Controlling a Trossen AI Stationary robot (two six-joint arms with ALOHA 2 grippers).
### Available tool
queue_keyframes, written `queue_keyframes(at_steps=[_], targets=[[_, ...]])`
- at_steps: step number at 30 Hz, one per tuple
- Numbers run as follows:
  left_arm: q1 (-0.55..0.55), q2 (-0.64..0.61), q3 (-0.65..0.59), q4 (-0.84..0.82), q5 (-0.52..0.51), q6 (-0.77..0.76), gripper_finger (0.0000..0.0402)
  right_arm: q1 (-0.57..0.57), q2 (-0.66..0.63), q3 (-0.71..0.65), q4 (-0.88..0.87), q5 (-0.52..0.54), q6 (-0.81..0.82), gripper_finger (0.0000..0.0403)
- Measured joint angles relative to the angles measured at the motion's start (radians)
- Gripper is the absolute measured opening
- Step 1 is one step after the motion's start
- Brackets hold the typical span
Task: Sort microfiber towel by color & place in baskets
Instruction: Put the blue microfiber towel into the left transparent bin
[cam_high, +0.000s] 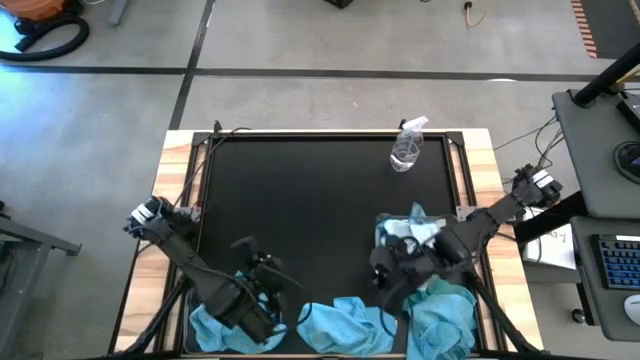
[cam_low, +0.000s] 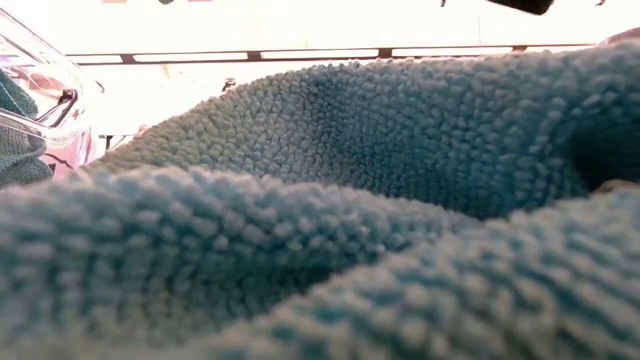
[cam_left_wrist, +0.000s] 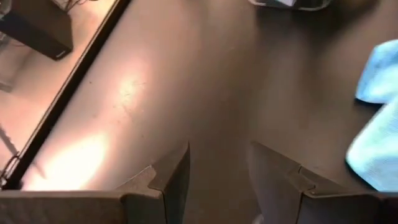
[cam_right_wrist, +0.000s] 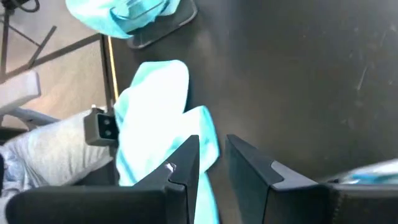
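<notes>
While the towels along the near edge of the tabletop (cam_high: 330, 200) wait to be sorted, both grippers hang well above the black mat with nothing between their fingers. The left gripper (cam_high: 268, 290) sits near the near-left corner, its jaws apart over bare mat in its wrist view. The right gripper (cam_high: 385, 272) is near the near-right corner, jaws parted by a narrower gap, near a turquoise towel (cam_right_wrist: 155, 118) without gripping it.

Three turquoise heaps lie along the near edge: the left heap (cam_high: 215, 328), the middle heap (cam_high: 345, 325) and the right heap (cam_high: 440, 312). Farther in, near the right edge, a clear basket (cam_high: 408, 232) holds paler and blue cloth. A spray bottle (cam_high: 408, 148) stands towards the far edge.

These cloths look soft, light and limp; they should drape and fold when lifted. A raised fold or bunched ridge seems the best place to pinch, since a flat edge may slip away.
</notes>
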Motion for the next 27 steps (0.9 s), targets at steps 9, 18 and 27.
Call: queue_keyframes(at_steps=[9,18,27], targets=[[0.059,0.000,0.000,0.001,0.061,0.149,0.0124,0.123,0.107,0.000,0.026,0.054,0.176,0.0073],[0.120,0.000,0.000,0.003,0.106,0.290,0.0114,0.118,0.293,0.091,0.029,-0.066,0.216,0.0073],[0.186,-0.010,0.000,0.000,0.144,0.398,0.0113,0.109,0.421,0.231,0.024,-0.170,0.139,0.0073]])
